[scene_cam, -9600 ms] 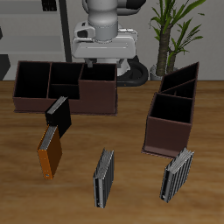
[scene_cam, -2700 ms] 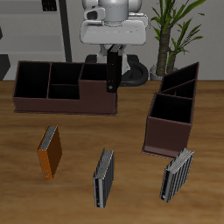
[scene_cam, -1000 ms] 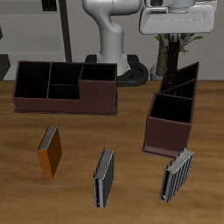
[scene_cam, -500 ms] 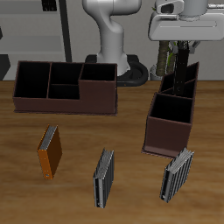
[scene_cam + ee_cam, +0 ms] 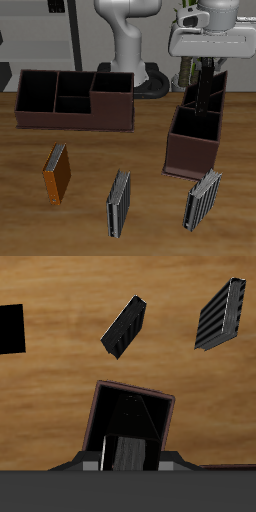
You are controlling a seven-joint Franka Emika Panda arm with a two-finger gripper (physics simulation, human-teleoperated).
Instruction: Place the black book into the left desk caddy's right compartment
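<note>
My gripper (image 5: 208,70) is shut on the black book (image 5: 209,95), which hangs upright from it. The book's lower edge is over the right desk caddy (image 5: 192,150), the narrow dark brown one, above its farther sections and just behind the tall-walled right compartment (image 5: 196,126) at the end nearer the table's front. In the wrist view the gripper (image 5: 127,463) holds the book (image 5: 128,449) edge-on, with the square compartment (image 5: 135,411) open just beyond it.
The other, wide caddy (image 5: 70,112) stands at the back. An orange-brown book (image 5: 57,173) and two grey striped books (image 5: 119,203) (image 5: 203,198) stand near the table's front edge. The striped books also show in the wrist view (image 5: 124,327) (image 5: 222,312).
My gripper has come down with the black book, from high over the narrow caddy to just above its walls. Nothing else has moved.
</note>
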